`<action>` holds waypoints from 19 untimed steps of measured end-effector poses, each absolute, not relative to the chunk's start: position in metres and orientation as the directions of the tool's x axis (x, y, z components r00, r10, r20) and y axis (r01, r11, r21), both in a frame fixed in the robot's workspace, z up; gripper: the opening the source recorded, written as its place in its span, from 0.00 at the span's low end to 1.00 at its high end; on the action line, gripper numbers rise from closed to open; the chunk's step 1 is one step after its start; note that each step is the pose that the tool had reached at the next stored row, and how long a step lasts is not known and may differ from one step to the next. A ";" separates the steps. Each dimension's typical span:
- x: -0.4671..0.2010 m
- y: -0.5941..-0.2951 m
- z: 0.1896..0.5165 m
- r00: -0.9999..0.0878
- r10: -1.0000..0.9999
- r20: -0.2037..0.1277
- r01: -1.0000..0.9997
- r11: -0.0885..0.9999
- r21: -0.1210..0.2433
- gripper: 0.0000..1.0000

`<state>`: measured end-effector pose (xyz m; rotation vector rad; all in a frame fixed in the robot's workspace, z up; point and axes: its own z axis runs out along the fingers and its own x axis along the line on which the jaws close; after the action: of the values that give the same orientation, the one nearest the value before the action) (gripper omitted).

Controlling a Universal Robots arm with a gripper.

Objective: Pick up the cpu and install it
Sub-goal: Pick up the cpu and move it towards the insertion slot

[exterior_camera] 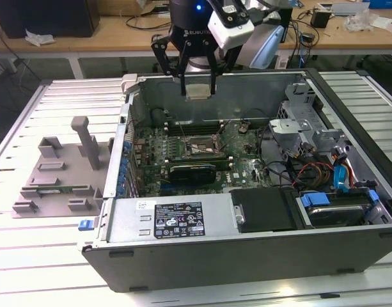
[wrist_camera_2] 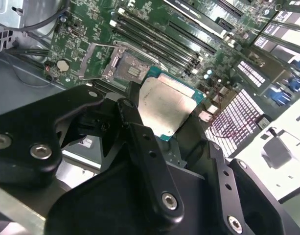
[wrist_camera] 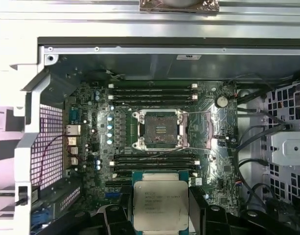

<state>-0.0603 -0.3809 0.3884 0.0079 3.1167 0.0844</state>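
CPU (exterior_camera: 197, 91) clamped flat between the fingers of my gripper (exterior_camera: 198, 93), hanging above the open computer case (exterior_camera: 247, 256); the motherboard socket (wrist_camera: 161, 129) lies uncovered below.

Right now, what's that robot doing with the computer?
The robot arm's pincer is shut on a small silver chip and holds it in the air above the open computer case. Down on the green board, the square socket for the chip is open, with nothing in it. So the chip is picked up but not yet put in.
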 end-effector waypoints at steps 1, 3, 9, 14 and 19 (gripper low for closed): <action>-0.058 -0.381 0.386 -1.000 0.006 -0.023 0.004 0.999 0.054 0.54; -0.055 -0.381 0.382 -1.000 0.006 -0.023 0.004 0.999 0.054 0.54; -0.046 -0.378 0.366 -1.000 0.006 -0.022 0.005 0.999 0.054 0.54; -0.049 -0.365 0.349 -1.000 0.006 -0.022 0.004 0.999 0.054 0.54; -0.053 -0.360 0.338 -1.000 0.006 -0.022 0.004 0.999 0.054 0.54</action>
<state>-0.0533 -0.3598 0.3378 0.0079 3.1185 0.0849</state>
